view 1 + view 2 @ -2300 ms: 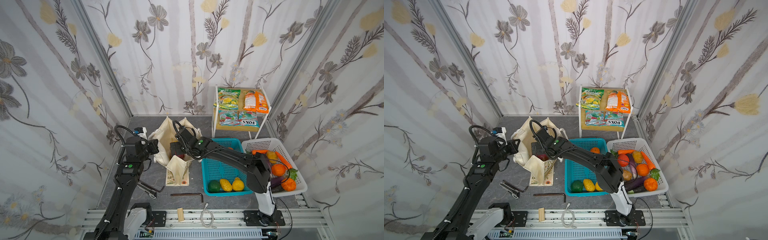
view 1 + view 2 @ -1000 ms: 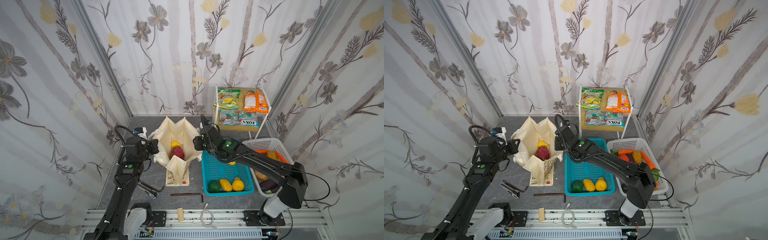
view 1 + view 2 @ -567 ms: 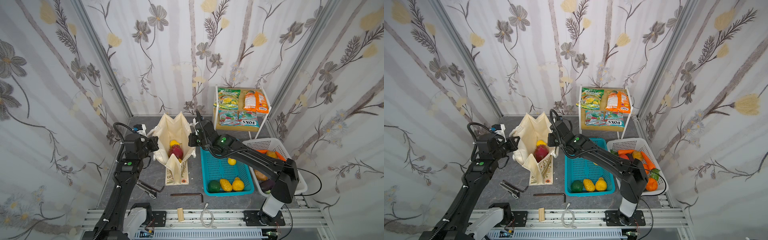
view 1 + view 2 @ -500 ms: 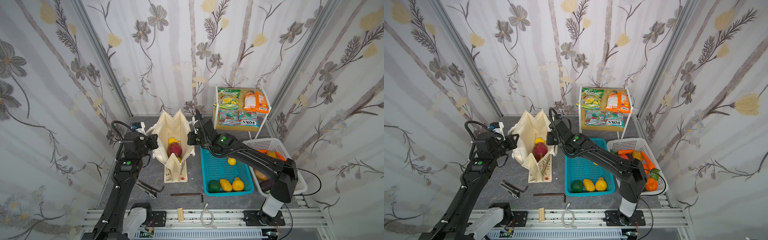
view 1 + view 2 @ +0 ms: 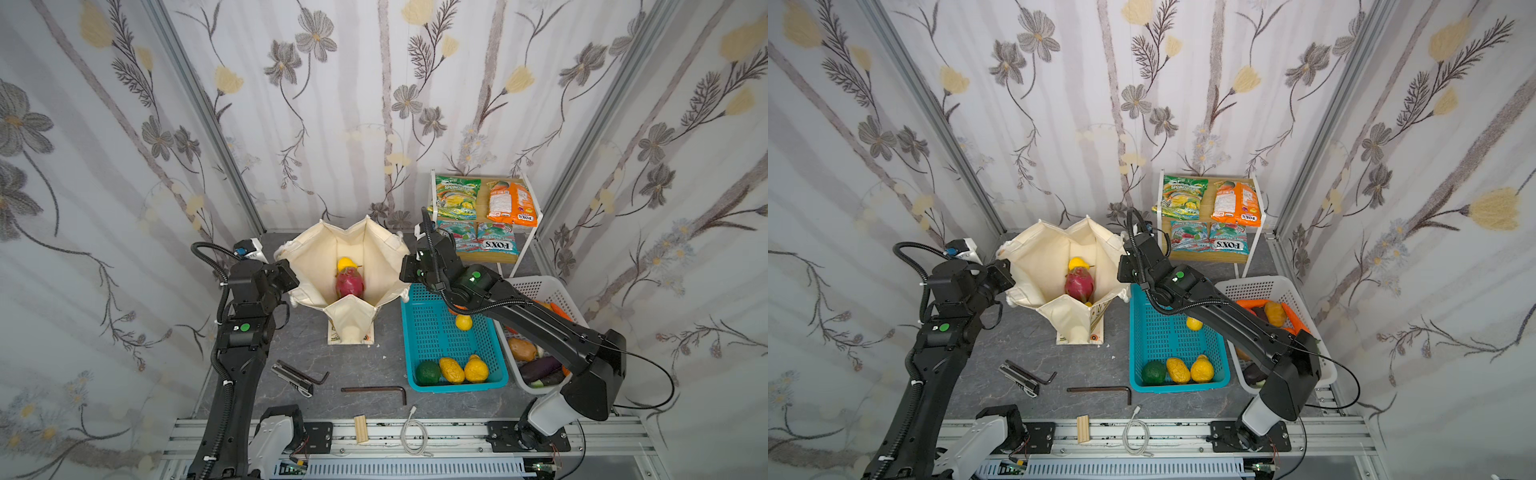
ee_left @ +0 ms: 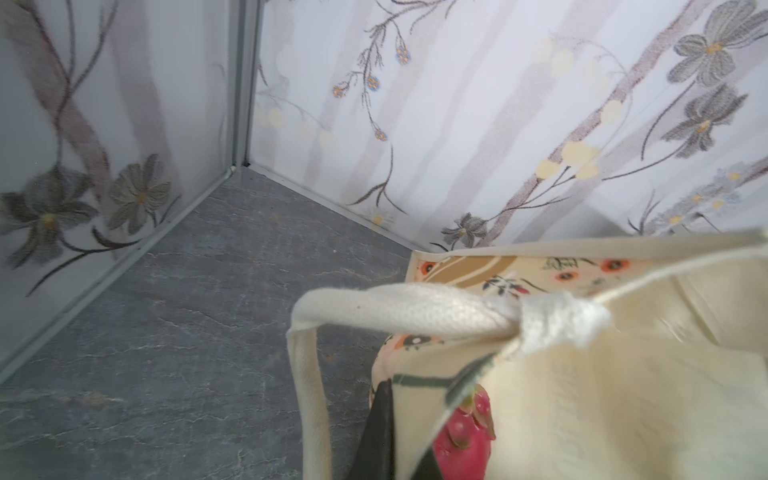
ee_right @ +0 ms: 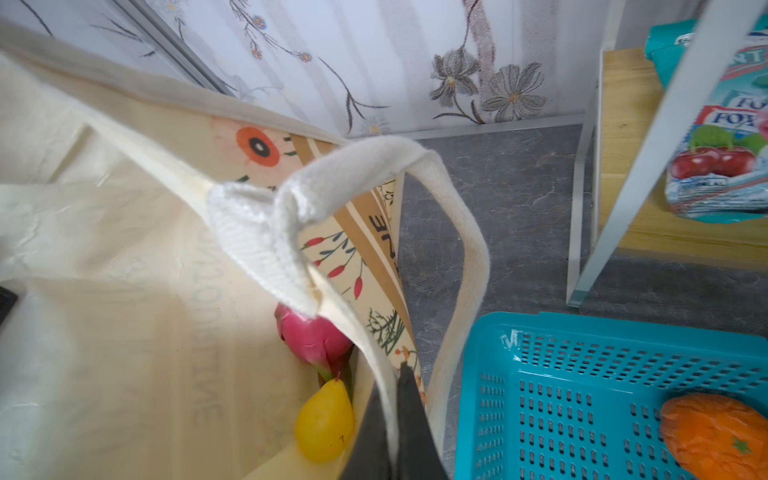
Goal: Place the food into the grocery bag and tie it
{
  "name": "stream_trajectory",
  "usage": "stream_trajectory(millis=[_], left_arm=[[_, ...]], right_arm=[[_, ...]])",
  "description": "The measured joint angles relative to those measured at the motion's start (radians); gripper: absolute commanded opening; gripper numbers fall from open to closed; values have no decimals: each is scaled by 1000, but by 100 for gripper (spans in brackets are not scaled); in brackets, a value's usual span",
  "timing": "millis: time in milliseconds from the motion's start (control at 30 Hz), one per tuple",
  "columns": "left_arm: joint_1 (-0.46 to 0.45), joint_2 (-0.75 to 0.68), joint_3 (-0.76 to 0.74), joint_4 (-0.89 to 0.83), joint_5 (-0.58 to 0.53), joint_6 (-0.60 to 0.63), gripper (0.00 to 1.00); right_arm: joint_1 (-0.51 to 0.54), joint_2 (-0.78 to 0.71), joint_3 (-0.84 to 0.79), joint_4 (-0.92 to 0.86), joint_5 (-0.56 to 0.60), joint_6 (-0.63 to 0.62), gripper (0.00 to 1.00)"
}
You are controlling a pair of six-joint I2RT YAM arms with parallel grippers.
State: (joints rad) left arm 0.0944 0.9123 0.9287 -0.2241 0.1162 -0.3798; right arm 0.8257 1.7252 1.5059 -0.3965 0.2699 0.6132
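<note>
At the mouth of the grocery bag (image 5: pixel 316 257), left claw (image 5: pixel 286 270) and right claw (image 5: pixel 405 272) are pinching opposite rims open for loading; next, one should fetch more food (image 5: pixel 463 322).

Floral wallpaper walls (image 5: pixel 374 104), grey stone-look floor (image 5: pixel 365 368), white-framed wooden shelf (image 5: pixel 490 258).

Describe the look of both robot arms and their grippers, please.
Both arms, left arm and right arm, are matte black with boxy links, a white base joint and a round green dot each. Black ribbed cables loop near the wrists. The left gripper and right gripper are black and tapered.
</note>
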Motion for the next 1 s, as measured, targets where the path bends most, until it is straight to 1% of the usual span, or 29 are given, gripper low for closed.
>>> stream_trajectory(millis=[133, 233, 300, 367, 433, 533, 633, 733, 1000], left_arm=[[23, -36, -13, -19, -22, 11, 0], [26, -27, -17, -24, -16, 11, 0], [27, -10, -18, -22, 9, 10, 0], [25, 11, -31, -3, 58, 0, 0], [21, 11, -72, 34, 106, -18, 0], [18, 7, -120, 89, 160, -41, 0], [18, 26, -137, 149, 212, -53, 0], [31, 39, -164, 211, 254, -82, 0], [71, 51, -197, 290, 338, -119, 0]], right_arm=[[-42, -36, -44, 3, 2, -5, 0], [-47, -42, -55, 5, -2, -5, 0], [-48, -40, -55, 8, -12, -5, 0], [-43, -20, -47, 17, -21, -9, 0], [-26, 25, -14, 16, -20, -19, 0], [3, 121, 86, -11, 1, -33, 0], [39, 204, 179, -44, 31, -58, 0], [51, 260, 241, -65, 51, -72, 0], [49, 291, 269, -100, 83, -84, 0]])
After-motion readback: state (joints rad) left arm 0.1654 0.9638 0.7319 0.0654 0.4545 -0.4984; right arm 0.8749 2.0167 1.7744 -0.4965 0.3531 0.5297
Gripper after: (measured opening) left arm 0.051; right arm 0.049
